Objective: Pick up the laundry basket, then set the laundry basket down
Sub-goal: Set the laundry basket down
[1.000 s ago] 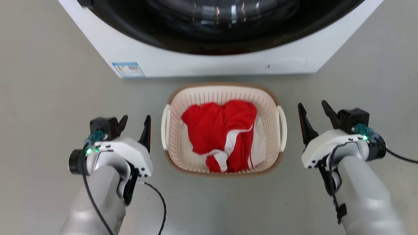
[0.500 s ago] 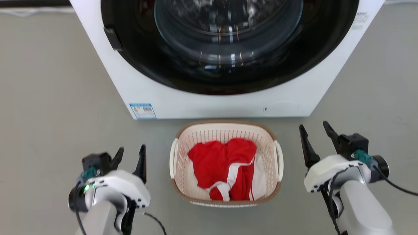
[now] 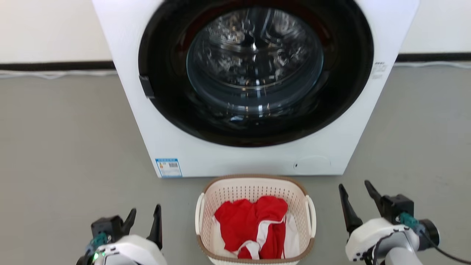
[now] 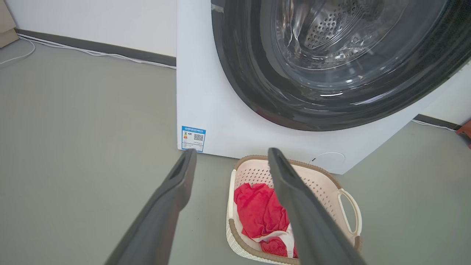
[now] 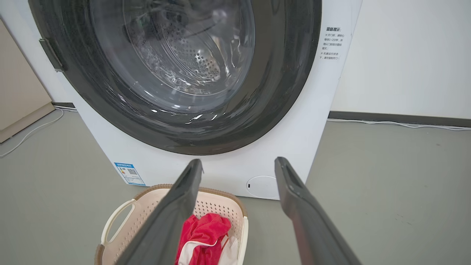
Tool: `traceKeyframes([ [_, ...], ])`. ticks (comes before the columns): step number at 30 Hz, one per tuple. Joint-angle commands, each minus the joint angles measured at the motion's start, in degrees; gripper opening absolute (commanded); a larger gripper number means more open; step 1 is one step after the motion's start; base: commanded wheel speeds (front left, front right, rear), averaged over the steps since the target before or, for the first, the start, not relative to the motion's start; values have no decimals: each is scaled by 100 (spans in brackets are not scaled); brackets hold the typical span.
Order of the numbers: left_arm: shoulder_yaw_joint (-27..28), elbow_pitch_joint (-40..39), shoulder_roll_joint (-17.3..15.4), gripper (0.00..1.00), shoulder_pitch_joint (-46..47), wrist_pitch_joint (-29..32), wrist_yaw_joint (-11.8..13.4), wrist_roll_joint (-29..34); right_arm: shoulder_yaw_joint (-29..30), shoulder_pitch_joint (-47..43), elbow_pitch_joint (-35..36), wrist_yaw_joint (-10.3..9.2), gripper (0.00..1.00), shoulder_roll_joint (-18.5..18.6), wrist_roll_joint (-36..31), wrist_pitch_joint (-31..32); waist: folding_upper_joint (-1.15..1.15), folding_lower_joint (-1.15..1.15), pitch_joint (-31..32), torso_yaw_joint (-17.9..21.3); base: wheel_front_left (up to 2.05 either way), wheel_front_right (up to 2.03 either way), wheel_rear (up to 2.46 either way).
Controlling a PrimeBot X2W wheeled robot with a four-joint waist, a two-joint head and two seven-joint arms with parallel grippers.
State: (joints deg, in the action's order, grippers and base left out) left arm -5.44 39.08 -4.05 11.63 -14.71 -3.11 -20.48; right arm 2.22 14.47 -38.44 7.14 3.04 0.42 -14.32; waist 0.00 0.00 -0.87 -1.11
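Note:
The laundry basket [image 3: 254, 188], cream-white with a brown rim and white loop handles, stands on the grey floor just before the washing machine, holding red and white clothes [image 3: 252, 224]. It also shows in the left wrist view [image 4: 323, 184] and the right wrist view [image 5: 147, 208]. My left gripper [image 3: 144, 215] is open, empty, to the left of the basket and apart from it. On the basket's right my right gripper [image 3: 356, 191] hangs open and empty, also clear of it. The wrist views show the open left gripper [image 4: 230, 154] and right gripper [image 5: 239, 163] above the floor.
A white front-loading washing machine [image 3: 235, 162] with a dark round glass door [image 3: 255, 70] stands right behind the basket. Grey floor [image 3: 66, 147] spreads on both sides. A white wall with a dark skirting and a cable [image 3: 55, 73] runs at the back.
The head camera has tilted up and back, so the basket and both grippers sit lower and smaller in the picture. Both grippers stay open beside the basket, which rests where it was.

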Motion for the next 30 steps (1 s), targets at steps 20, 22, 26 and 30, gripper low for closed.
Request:
traceKeyframes([
  [20,766,-993,48,100,-781,-29,0,307,-198,-666,862,35,100,-16,69,-68,0,0,349,242,0,0,0],
  [22,813,-1065,63,100,-846,-29,0,305,-200,-710,907,35,100,-16,79,-68,0,0,357,271,0,0,0],
  [26,868,-1152,85,100,-948,-29,1,308,-185,-799,986,35,100,-16,84,-68,0,0,393,307,0,0,0],
  [30,908,-1200,96,100,-1011,-29,3,312,-159,-861,1019,35,100,-16,80,-68,0,0,436,317,0,0,0],
])
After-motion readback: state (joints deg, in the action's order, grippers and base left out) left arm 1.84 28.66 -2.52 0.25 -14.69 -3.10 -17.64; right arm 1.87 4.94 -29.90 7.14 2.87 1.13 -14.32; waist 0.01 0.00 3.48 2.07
